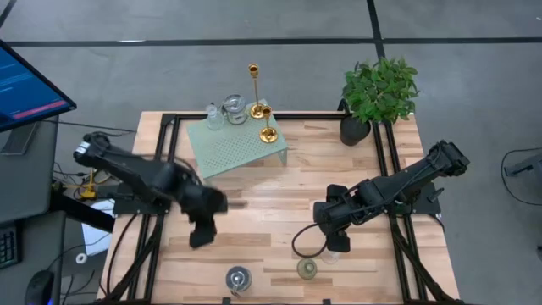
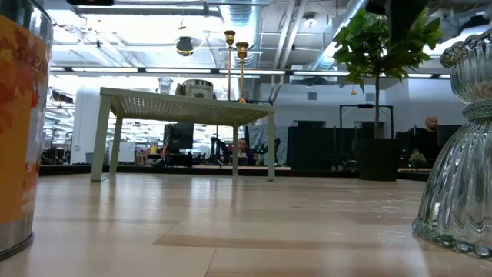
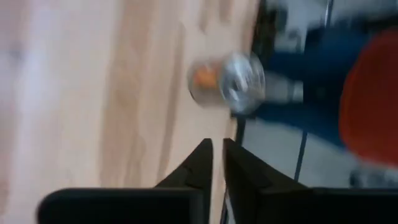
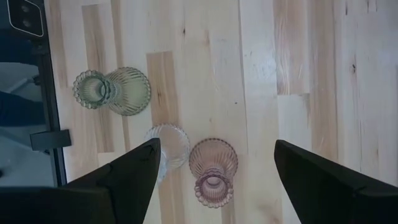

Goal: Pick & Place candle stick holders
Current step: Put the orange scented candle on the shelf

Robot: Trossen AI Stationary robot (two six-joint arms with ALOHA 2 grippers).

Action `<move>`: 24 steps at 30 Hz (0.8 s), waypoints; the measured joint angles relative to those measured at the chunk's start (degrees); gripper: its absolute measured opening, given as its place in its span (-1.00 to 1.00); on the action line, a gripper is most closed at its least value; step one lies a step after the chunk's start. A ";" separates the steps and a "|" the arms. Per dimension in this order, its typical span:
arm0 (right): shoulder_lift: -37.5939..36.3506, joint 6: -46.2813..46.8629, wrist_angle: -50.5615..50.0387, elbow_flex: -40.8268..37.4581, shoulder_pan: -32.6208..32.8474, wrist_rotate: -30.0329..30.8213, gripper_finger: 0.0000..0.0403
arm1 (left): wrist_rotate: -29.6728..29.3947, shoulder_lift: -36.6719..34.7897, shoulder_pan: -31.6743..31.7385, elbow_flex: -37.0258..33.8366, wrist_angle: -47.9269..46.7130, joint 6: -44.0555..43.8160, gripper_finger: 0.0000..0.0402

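**High view first: holders split between rack and near edge, both arms over the table**

High view: wood-plank table [image 1: 288,174] on grey floor, monitor [image 1: 25,85] off to the left. Mint rack [image 1: 235,146] at the far side carries the tall gold candlestick [image 1: 254,80], short gold candlestick [image 1: 268,123], a silvery cup [image 1: 234,108] and a clear glass holder [image 1: 212,116]. Potted plant [image 1: 378,93] at the far right corner. Near edge: metal holder [image 1: 238,278] and greenish glass holder [image 1: 307,268]. Left gripper [image 1: 201,235] hangs over mid-table, above the metal holder and apart from it. Right gripper [image 1: 337,244] sits just above the greenish holder, arm stretched in from the right.

Low view: office room behind, ceiling lights, people seated at desks. Rack stands mid-distance with both gold sticks on top. Orange-labelled tin [image 2: 19,123] close at left, ribbed clear glass holder [image 2: 461,154] close at right.

Left wrist view: blurred; jaws nearly together with a thin slit, nothing between them. Metal holder [image 3: 227,84] ahead near the table edge.

Right wrist view: jaws spread wide, empty. Between them a pink glass holder [image 4: 213,168], a clear one [image 4: 168,146] touching it, the greenish one [image 4: 112,90] apart.
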 joint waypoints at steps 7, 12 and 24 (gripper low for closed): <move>0.00 -1.60 -0.05 0.00 0.00 0.14 0.51 | -2.72 6.67 -3.42 0.00 0.20 -4.75 -0.35; 0.00 -2.09 -0.90 0.00 0.00 0.63 0.51 | -10.02 10.02 -2.21 0.00 1.43 -17.12 -0.12; -0.23 -1.65 -8.44 -0.03 0.84 0.64 0.51 | -10.87 17.06 -4.83 0.00 7.43 -21.42 -0.19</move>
